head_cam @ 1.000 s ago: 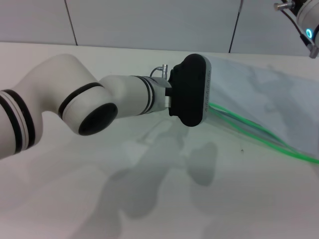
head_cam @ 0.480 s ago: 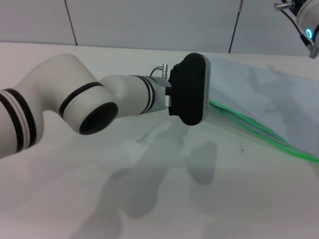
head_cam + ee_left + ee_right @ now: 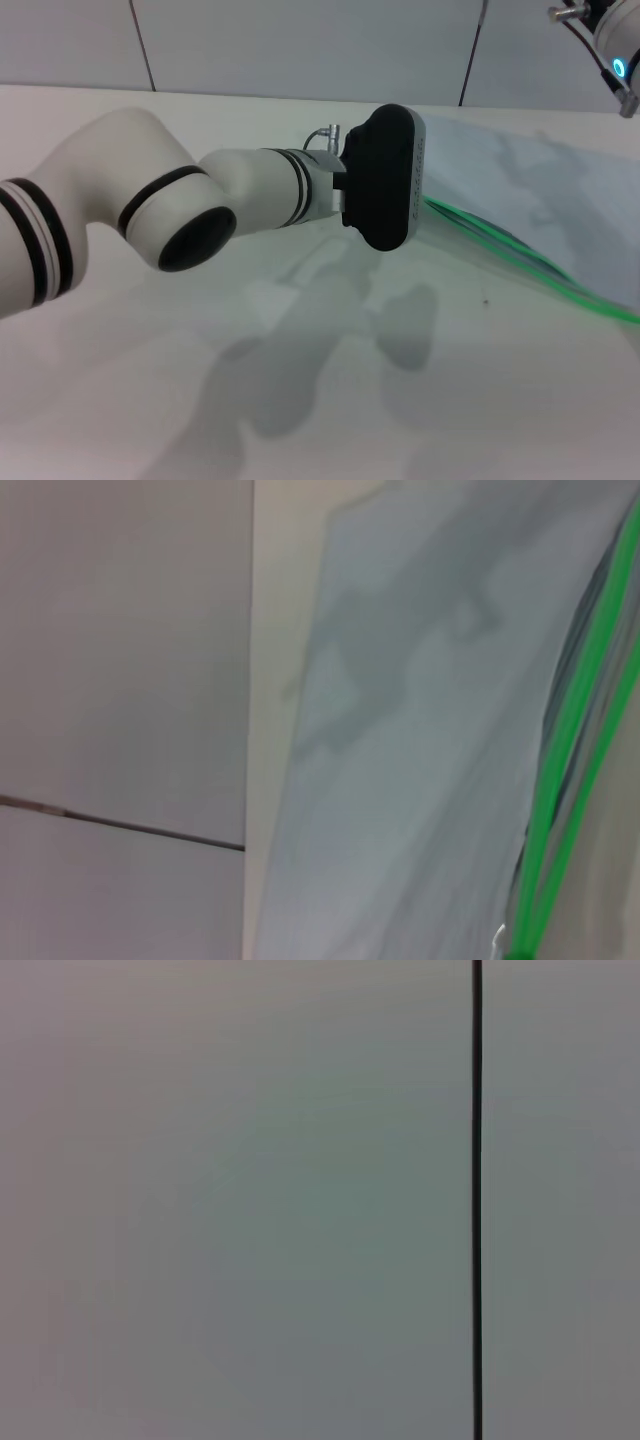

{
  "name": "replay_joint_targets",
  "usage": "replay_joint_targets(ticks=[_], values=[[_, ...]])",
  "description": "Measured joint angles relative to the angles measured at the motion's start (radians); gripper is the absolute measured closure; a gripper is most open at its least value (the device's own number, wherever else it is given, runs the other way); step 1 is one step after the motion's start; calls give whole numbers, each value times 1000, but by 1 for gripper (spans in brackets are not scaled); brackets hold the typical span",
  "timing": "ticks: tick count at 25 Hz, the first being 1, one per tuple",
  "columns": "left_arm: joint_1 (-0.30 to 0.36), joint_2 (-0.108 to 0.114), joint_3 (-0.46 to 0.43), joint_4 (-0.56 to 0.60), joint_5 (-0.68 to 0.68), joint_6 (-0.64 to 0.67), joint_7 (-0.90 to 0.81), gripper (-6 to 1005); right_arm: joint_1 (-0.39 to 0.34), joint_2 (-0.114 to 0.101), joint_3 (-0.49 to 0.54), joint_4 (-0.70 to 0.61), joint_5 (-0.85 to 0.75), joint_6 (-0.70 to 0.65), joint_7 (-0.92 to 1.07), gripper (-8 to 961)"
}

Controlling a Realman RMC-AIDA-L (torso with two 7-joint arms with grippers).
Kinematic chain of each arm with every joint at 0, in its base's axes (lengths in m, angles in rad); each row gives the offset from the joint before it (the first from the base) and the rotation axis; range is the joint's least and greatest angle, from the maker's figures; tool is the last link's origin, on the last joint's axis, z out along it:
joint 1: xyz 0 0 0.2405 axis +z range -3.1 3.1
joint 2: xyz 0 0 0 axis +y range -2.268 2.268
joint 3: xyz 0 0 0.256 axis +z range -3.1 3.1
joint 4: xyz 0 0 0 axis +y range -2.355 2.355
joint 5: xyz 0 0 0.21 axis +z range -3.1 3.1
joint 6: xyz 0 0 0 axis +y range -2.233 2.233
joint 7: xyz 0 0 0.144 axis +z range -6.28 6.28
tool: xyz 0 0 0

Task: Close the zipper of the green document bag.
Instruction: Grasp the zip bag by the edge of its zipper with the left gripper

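Head view, near to far: the left arm (image 3: pixel 150 215) reaches from the near left across the white desk (image 3: pixel 300 400), its shadow falling on the bare surface below it. Its black wrist housing (image 3: pixel 385 180) hides the left gripper, which sits at the near-left end of the green document bag (image 3: pixel 520 190); whether its fingers are apart or together cannot be told. The bag lies on the right half of the desk, its long axis running from the housing toward the right edge. The zipper (image 3: pixel 530 268) borders the bag's near side and points the same way, slanting nearer as it goes right; it shows as two green lines with a gap between them. Faint lettering on the housing's rim is too small to read. The right arm (image 3: pixel 610 40) is raised at the far right corner, its gripper out of sight. The left wrist view alone shows the two green strips converging to a point (image 3: pixel 525 945) and the bag's translucent sheet (image 3: pixel 420 730) against the tiled wall (image 3: pixel 120 680). The right wrist view shows only wall tiles (image 3: pixel 240 1200) and one dark joint (image 3: pixel 476 1200).
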Motion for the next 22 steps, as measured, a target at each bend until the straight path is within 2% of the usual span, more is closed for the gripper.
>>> replay_joint_targets(ticks=[10, 16, 22], values=[[9, 0, 17, 2, 1, 38, 1, 945, -2, 0, -1, 0, 0, 0, 0, 380], [48, 3, 18, 28, 1, 93, 1, 946, -10, -2, -15, -16, 0, 5, 0, 381], [116, 13, -8, 122, -6, 113, -3, 947, -66, -8, -41, -181, -16, 131, -8, 381]])
